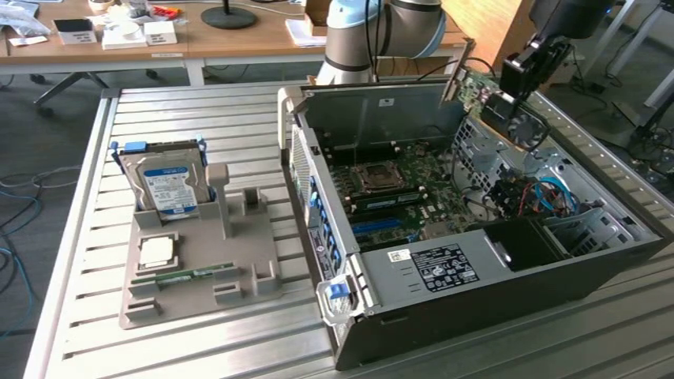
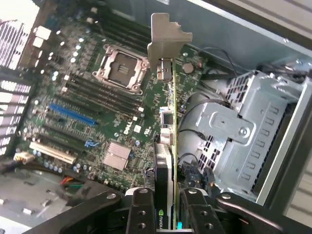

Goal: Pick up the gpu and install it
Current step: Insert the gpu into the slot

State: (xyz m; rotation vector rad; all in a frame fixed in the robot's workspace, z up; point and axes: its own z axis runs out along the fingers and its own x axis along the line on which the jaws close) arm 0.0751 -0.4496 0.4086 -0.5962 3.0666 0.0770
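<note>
Grip comes first: the black two-fingered claw [image 2: 168, 201] is pinched onto the gpu [image 2: 168, 114], a thin dark card with a green board edge and a black fan housing. One finger presses on each flat face near the card's end.

From the claw the card's long axis runs straight away. Its pale metal bracket [image 2: 166, 36] is at the far end, and the wrist view sees the card edge-on. In the exterior view the card hangs tilted in the air over the top corner of the dark grey open computer case [image 1: 506, 296], on the exterior view's right. It touches nothing but the claw.

Beyond the card's edge lies the green motherboard [image 2: 105, 105], well below it on the case's floor. The long blue expansion slot [image 2: 72, 114] and the cream-white slot [image 2: 52, 152] sit off to one side of the card, not under it, with the square metal processor socket [image 2: 120, 68] farther along the board. On the card's other side is the silver perforated drive cage [image 2: 234, 129].

As pictured, both slots run at an angle to the card's long line. So I judge that the card is lifted and carried over the case but not yet lined up with a slot, and not seated.
</note>
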